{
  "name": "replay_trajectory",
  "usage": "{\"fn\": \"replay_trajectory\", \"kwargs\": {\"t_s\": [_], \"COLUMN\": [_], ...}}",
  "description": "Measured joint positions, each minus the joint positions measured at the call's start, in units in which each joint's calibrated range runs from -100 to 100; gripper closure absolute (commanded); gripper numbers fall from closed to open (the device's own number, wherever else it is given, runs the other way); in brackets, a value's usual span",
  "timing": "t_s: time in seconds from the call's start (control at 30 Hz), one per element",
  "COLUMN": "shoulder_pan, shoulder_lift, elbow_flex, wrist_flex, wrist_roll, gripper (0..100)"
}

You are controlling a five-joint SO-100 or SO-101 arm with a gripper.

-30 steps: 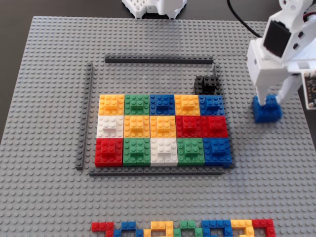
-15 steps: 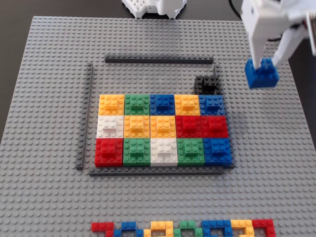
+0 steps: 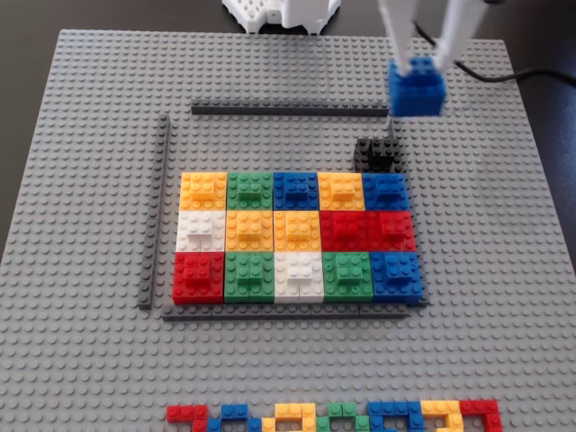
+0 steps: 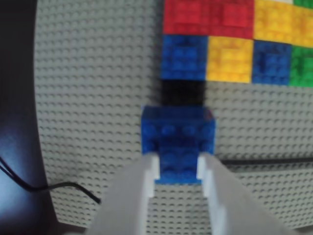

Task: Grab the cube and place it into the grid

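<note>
Cube was blue and studded, and was gripped between the two white fingers of the hand, clear of the grey studded baseplate. In the fixed view it hung near the right end of the upper dark strip, above and a little right of the black brick. The wrist view showed the cube with the fingers clamped on the smaller raised brick on its top; the hand was closed on it from both sides. The black brick lay just beyond the cube in that view, touching the blue corner piece of the grid.

Grid stood as three rows of five coloured cubes: yellow, green, blue, yellow, blue at the top; white, yellow, yellow, red, red in the middle; red, green, white, green, blue at the bottom. A dark strip ran down its left side, well apart from it, and another lay just under its bottom row. A row of flat coloured pieces sat at the near edge of the baseplate. A white base stood at the far edge of the table. A black cable crossed at the upper right.
</note>
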Motion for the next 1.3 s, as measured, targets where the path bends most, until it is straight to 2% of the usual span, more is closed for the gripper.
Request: {"fn": "replay_trajectory", "kwargs": {"t_s": [0.57, 0.87, 1.3], "shoulder_pan": [14.5, 12.2, 11.2], "shoulder_lift": [-10.7, -10.7, -4.8], "elbow_flex": [20.8, 28.2, 29.8], "wrist_flex": [-3.8, -8.0, -12.1], "wrist_roll": [7.2, 6.8, 6.0], "gripper": [98, 98, 98]}}
